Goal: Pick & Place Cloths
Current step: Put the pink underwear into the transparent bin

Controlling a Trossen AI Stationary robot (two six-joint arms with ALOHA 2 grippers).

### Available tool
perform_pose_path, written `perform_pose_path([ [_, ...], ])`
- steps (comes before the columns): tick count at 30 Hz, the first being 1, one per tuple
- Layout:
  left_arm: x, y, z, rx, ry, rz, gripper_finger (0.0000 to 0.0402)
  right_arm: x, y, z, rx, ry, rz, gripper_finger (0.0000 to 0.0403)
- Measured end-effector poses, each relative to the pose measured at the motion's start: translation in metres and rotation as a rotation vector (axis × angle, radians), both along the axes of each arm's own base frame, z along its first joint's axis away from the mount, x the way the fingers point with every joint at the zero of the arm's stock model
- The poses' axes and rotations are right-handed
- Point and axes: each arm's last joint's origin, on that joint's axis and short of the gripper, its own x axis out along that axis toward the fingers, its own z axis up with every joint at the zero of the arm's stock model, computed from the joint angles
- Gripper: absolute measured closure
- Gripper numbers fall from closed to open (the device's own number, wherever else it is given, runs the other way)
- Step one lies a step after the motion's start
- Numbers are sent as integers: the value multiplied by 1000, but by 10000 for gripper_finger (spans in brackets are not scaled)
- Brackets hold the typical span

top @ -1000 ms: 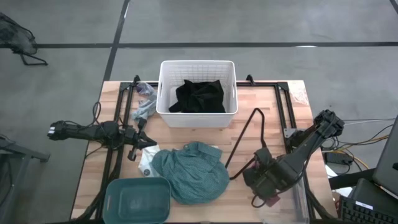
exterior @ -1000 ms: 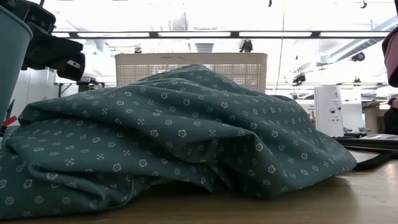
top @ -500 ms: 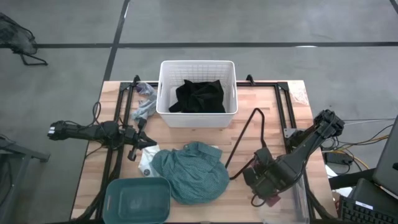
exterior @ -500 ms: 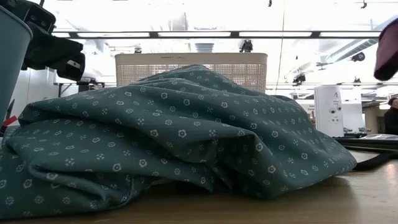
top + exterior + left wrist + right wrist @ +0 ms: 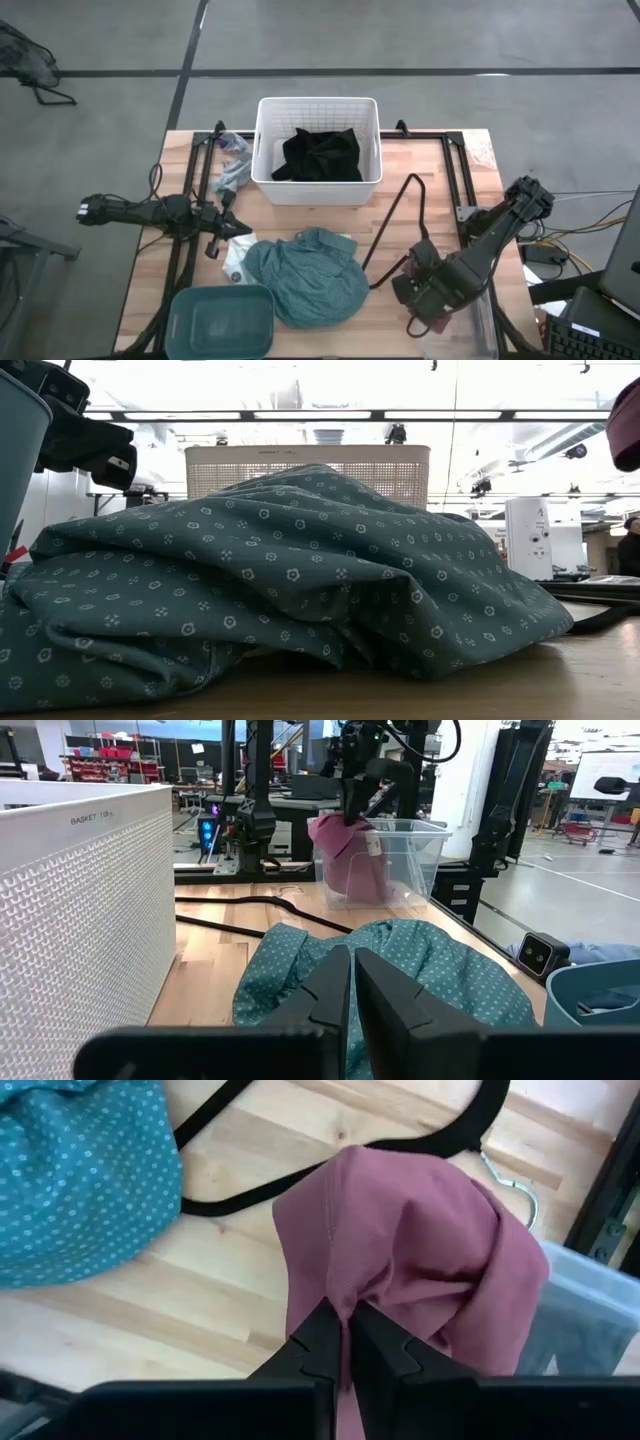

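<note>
Several cloths, among them black, teal, maroon.

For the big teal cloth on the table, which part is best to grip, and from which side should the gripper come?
The teal cloth lies bunched in a mound, so its raised central folds look the best hold, pinched from straight above. The left gripper, beside it with fingers shut, seems better placed, since the right gripper holds the maroon cloth.

Both tools closed, right raised.
</note>
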Motion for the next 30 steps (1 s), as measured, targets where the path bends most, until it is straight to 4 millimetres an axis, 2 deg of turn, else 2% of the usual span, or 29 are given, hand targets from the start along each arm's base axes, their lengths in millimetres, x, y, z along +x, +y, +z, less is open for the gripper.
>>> perform_pose_path([
  [8,0,0,0,0,0,-1,376,-15,17,5,30,-24,-41,391],
  [16,0,0,0,0,0,-1,376,-44,40,2,86,40,-95,389],
  [23,0,0,0,0,0,0,376,-67,55,-3,159,222,-199,391],
  [30,0,0,0,0,0,0,376,-69,60,-18,111,245,-190,361],
])
